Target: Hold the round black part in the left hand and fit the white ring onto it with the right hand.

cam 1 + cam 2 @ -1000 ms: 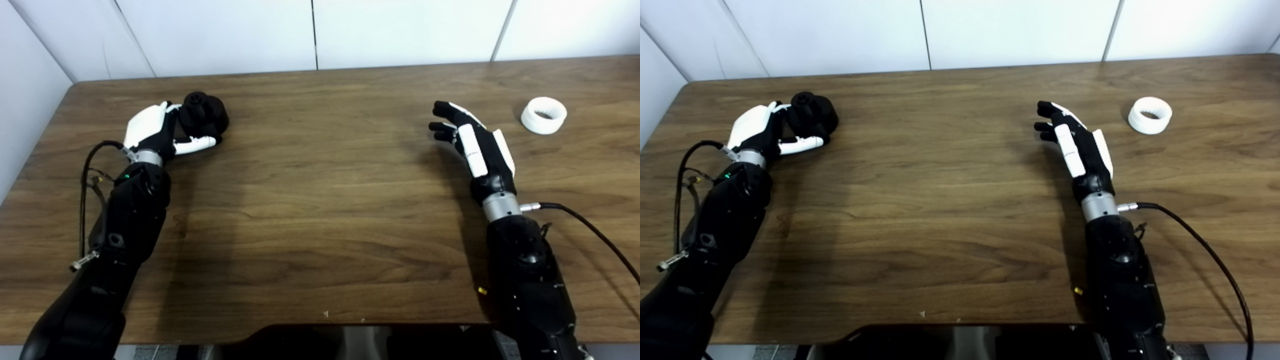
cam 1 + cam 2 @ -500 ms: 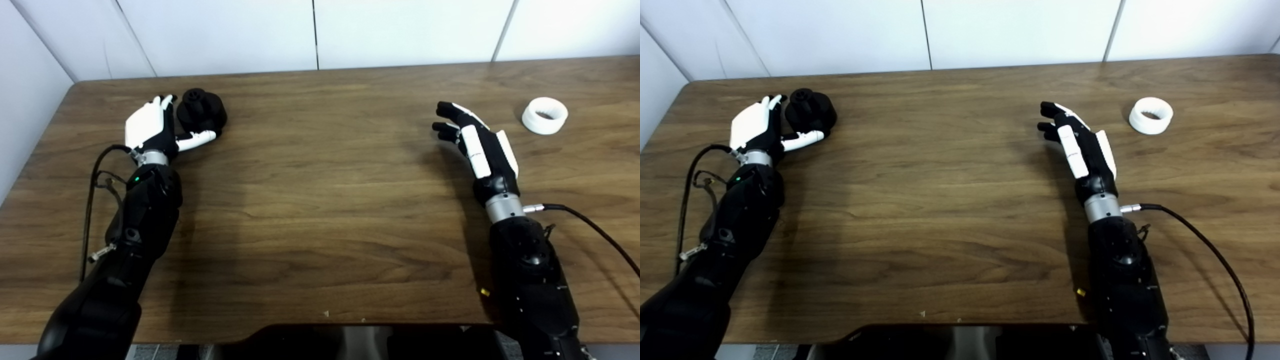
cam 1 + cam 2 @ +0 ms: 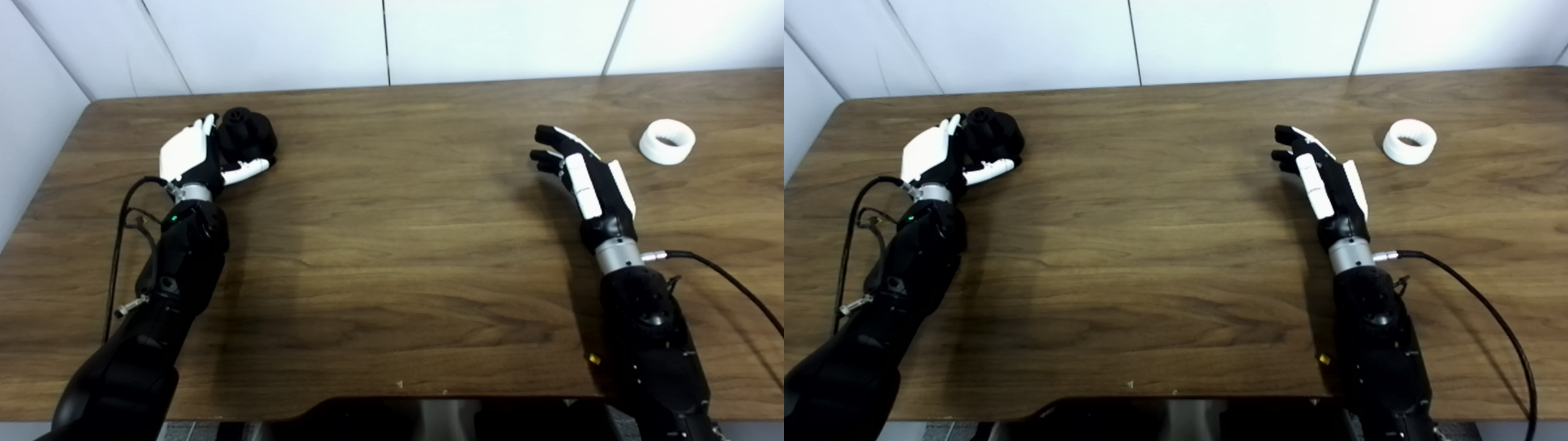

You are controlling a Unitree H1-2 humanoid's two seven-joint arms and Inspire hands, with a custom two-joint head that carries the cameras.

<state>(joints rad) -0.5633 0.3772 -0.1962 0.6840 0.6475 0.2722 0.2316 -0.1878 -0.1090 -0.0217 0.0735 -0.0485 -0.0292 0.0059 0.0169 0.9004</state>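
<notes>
- Where the wooden table (image 3: 392, 245) reaches its far left corner, the left hand (image 3: 191, 153) stands against the round black part (image 3: 248, 136), fingers (image 3: 205, 128) extended along its side and thumb (image 3: 245, 170) laid before it; whether it truly grips is unclear.
- Right hand (image 3: 585, 174) hovers right of centre, fingers loosely spread, holding nothing.
- White ring (image 3: 667, 141) lies flat near the table's right edge, apart from that hand.
- Left palm and the part's near side are hidden.

The table (image 3: 392, 245) looks like dark grained wood with a slight sheen; the white ring (image 3: 667, 141) looks matt plastic.
</notes>
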